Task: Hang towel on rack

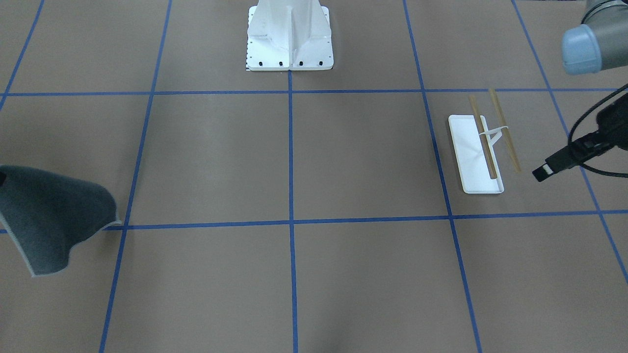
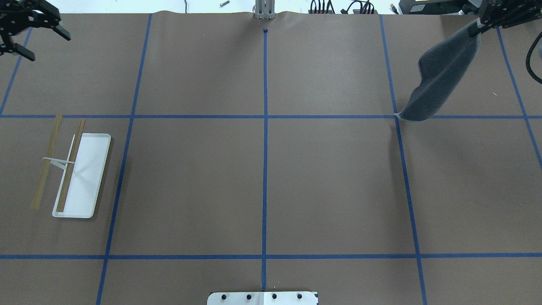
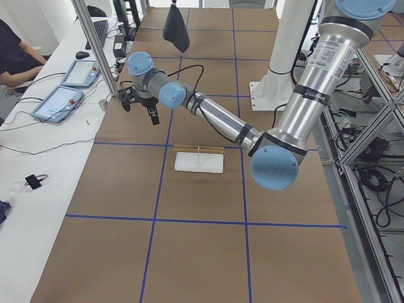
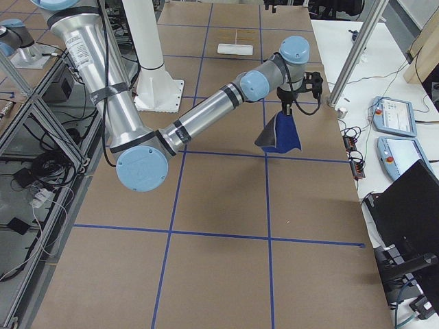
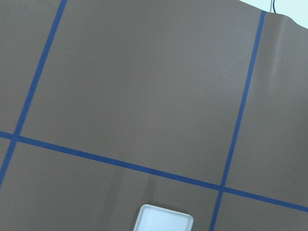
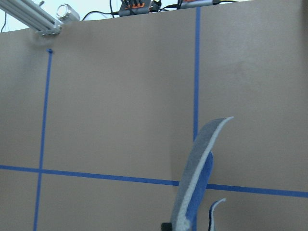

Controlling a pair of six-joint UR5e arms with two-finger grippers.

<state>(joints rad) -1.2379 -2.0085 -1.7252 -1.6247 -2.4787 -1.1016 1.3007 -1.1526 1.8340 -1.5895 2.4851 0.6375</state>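
The towel point(image 2: 440, 80) hangs grey side out from my right gripper point(image 2: 476, 27), which is shut on its top corner at the table's far right. Its lowest corner seems to touch the table at a tape crossing. In the front view the towel point(image 1: 44, 215) is at the left edge. The right wrist view shows the towel point(image 6: 197, 178) edge-on, blue on the inside. The rack point(image 2: 80, 173) stands on its white base at the left, both tan rods bare. My left gripper point(image 2: 48, 46) is open and empty, raised beyond the rack at the far left corner.
The large white bolted pedestal point(image 1: 289, 39) stands at the robot's side of the table. Blue tape lines cross the brown table point(image 2: 262, 186). Operator desks with tablets point(image 3: 57, 104) run along the far edge. The left wrist view shows only a corner of the rack's base point(image 5: 163, 219).
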